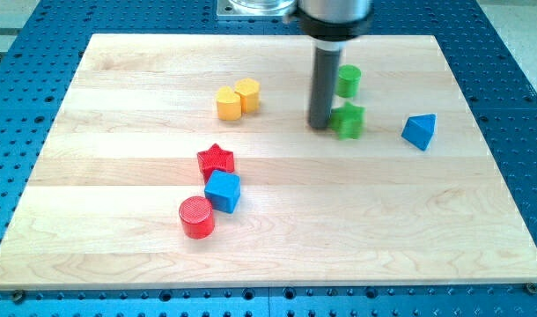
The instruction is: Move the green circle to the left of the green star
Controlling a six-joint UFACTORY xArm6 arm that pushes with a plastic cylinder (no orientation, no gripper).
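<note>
Two yellow blocks (237, 98), red star (216, 159), blue cube (223, 191), red cylinder (196, 217), blue triangle (419, 131).

The arm shows only its lower end — a wide, dark, glossy cylindrical collar at the view's top, narrowing to a straight dark grey rod with a smooth, faintly shiny surface. My tip (320, 125) is blunt and flat — no markings show.

Eight blocks (223, 190) — one rod (323, 84)

the rod (322, 84) hides the left edges of the green circle (349, 80) and green star (349, 121).
</note>
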